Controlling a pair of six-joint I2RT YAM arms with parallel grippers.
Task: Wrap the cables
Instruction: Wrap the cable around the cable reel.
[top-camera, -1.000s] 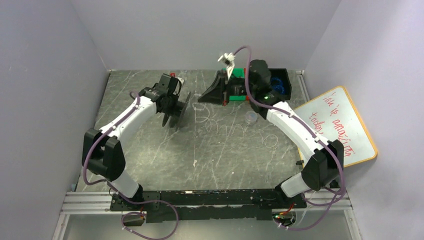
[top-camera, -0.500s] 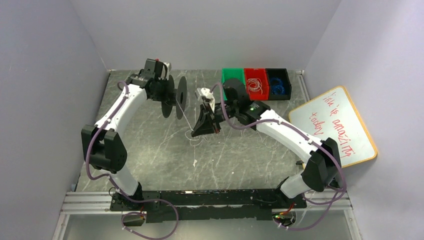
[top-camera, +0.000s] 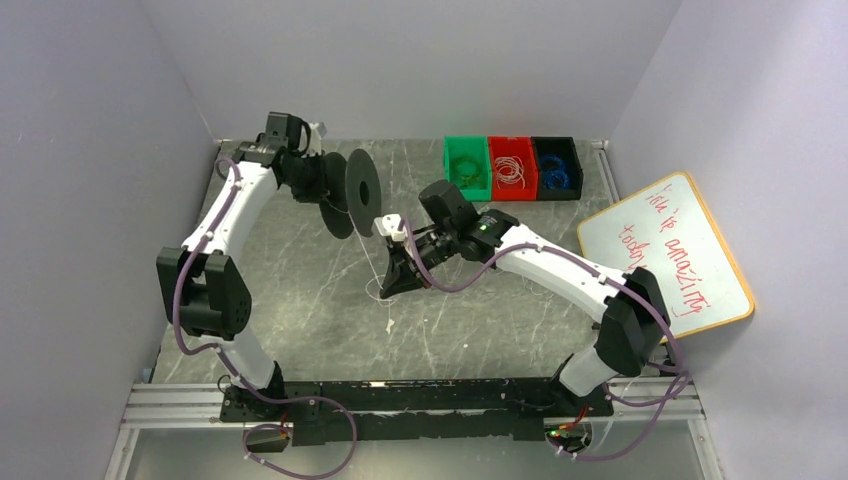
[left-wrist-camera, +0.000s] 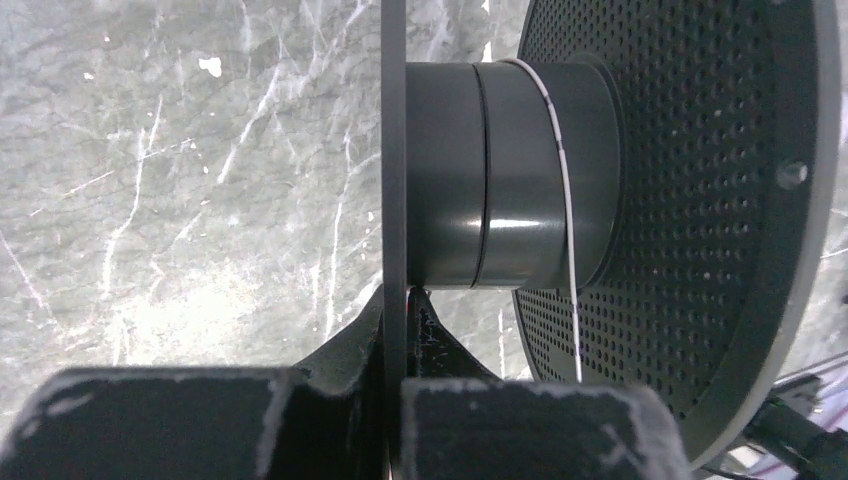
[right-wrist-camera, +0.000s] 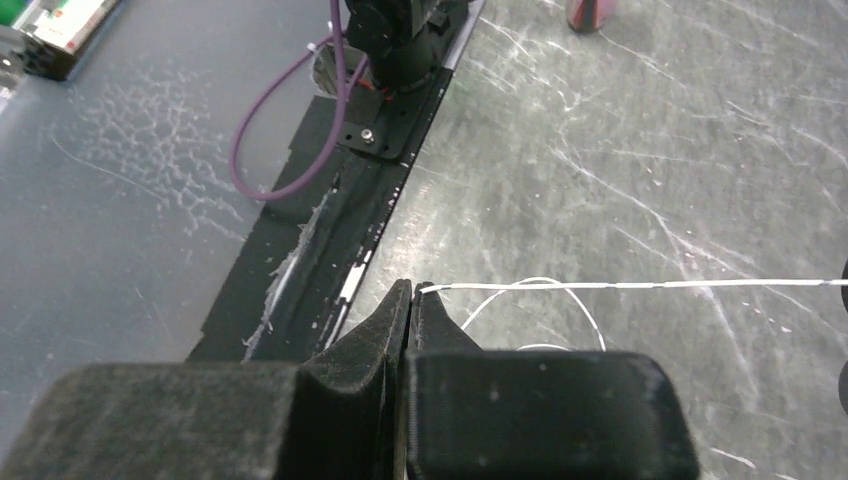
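Left jaws clamp spool (left-wrist-camera: 520, 150) flange; right jaws pinch cable (right-wrist-camera: 640, 286)

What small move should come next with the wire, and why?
Probably swing the right gripper, shut on the white wire, around the black spool hub for another turn, keeping it taut. Only one strand crosses the hub, the left gripper clamps the flange, and loose loops lie unwound.

Your spool (top-camera: 352, 192) is smooth dark plastic: hub (left-wrist-camera: 500, 180) semi-gloss, flange (left-wrist-camera: 690, 200) at 3 o'clock matt, perforated. The table (left-wrist-camera: 150, 200) is stone-look, scratched, slight sheen. On your right gripper (right-wrist-camera: 411, 292), pads (right-wrist-camera: 540, 410) are matt black, scuffed rough. The cable (right-wrist-camera: 640, 285) is smooth, whitish.
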